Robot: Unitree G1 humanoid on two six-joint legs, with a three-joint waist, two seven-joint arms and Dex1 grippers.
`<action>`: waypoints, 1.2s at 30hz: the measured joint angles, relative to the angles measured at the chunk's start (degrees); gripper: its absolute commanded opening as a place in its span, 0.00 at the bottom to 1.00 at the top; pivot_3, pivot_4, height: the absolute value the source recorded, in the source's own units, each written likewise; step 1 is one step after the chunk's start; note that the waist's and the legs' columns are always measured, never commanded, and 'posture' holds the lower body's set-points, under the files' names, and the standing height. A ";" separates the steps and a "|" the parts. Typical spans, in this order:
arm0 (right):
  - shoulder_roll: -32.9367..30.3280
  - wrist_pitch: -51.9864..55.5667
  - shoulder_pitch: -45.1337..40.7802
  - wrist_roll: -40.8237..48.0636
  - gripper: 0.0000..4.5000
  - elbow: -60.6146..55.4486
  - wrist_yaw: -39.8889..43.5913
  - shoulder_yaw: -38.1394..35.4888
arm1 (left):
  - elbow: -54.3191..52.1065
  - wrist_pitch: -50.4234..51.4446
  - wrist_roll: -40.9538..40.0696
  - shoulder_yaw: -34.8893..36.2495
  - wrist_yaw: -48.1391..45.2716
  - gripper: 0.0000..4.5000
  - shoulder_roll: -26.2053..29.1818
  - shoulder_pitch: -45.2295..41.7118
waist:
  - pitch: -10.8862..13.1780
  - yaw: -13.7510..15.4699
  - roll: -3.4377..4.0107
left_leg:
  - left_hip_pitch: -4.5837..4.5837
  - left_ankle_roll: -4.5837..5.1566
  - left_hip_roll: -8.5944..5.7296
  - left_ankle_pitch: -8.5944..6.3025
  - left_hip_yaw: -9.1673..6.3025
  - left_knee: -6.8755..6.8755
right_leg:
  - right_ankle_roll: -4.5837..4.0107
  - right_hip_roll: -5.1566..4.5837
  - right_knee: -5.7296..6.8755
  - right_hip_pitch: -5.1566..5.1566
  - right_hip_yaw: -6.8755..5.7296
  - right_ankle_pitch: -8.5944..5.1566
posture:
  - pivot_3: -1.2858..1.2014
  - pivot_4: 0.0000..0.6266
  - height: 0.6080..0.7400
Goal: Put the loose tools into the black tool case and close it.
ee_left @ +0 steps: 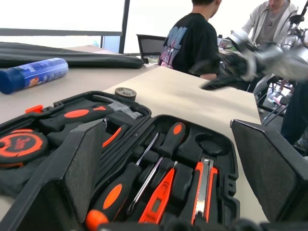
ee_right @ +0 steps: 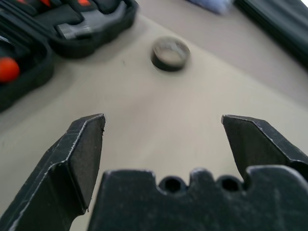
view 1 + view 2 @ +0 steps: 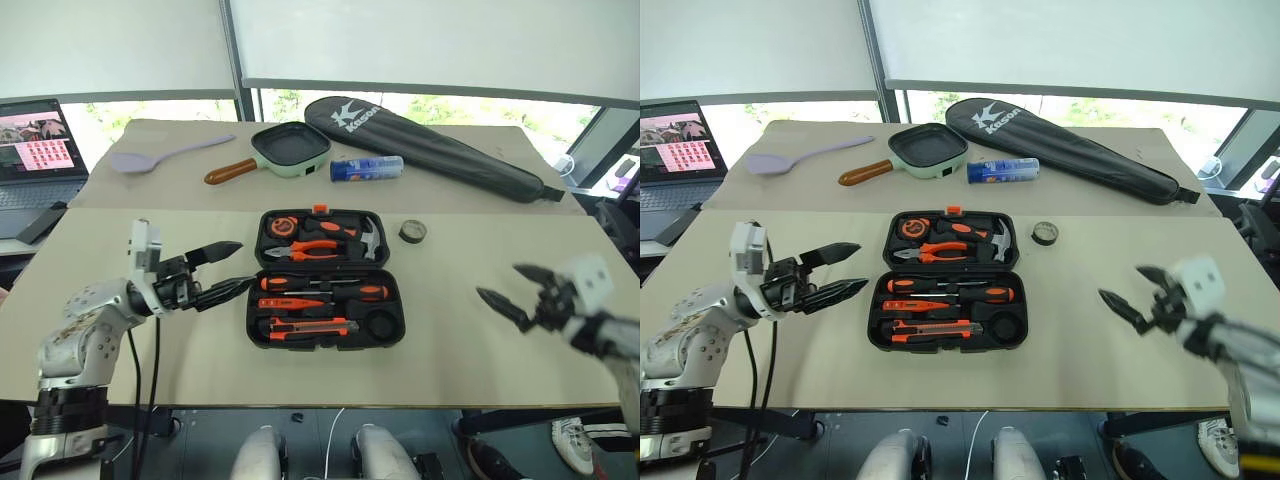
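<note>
The big table (image 3: 470, 330) holds the black tool case (image 3: 325, 279), which lies open and flat in the middle of it. Inside the case, in its lower half, sit two orange-and-black screwdrivers (image 3: 325, 292), a thin orange pen-like screwdriver (image 3: 290, 303) and the utility knife (image 3: 305, 327), each in its own slot. One loose tool is left out: the small black tape roll (image 3: 413, 232), lying on the table just beside the case's top right corner. A round slot in the case's bottom right corner looks empty, so the tape likely goes there. So the job seems almost done: the next step is to pick up the tape, drop it in, then fold the lid shut. The right gripper (image 3: 512, 292) hangs above the table, well to the right of the case, pointing toward it, jaws wide open and holding nothing. It is the closer one to the tape. The left gripper (image 3: 222, 270) floats just left of the case, pointing at it, jaws open and empty too.
</note>
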 measured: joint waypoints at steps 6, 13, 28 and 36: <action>7.77 -2.15 -30.94 -14.66 1.00 29.01 7.79 18.84 | 0.34 -1.52 1.99 -2.72 0.58 0.99 -0.44 -0.56 | 0.05 -0.04 -0.10 | -0.57 -0.03 -0.07 0.02 0.17 -0.17 | -0.03 -0.03 0.01 -0.66 -0.02 0.02 | 0.52 0.24 1.00; 16.46 -13.98 -45.54 -25.71 1.00 56.90 8.86 26.46 | 0.51 -2.57 3.54 -3.32 1.55 0.99 -0.97 -0.66 | 0.05 0.92 -0.10 | -1.32 -0.06 -0.16 0.03 0.20 -0.25 | 0.02 -0.26 0.11 -1.47 -0.04 0.04 | 0.52 0.24 1.00; 20.85 -18.57 -50.86 -32.45 0.02 69.26 6.40 25.98 | -0.34 -5.17 4.12 -3.48 0.99 1.00 -0.79 0.86 | 0.06 0.72 -0.08 | -1.31 -0.16 -0.15 0.10 0.33 -0.24 | -0.01 -0.23 0.24 -1.55 -0.07 0.06 | 0.52 0.24 1.00; 17.09 -24.50 -50.94 -28.87 0.02 66.20 16.45 20.18 | -0.78 -7.67 5.95 -5.32 -3.52 1.00 1.38 2.33 | 0.10 0.71 -0.02 | -1.31 -0.16 -0.14 0.09 0.34 -0.24 | 0.00 -0.22 0.22 -1.55 -0.08 0.06 | 0.52 0.24 1.00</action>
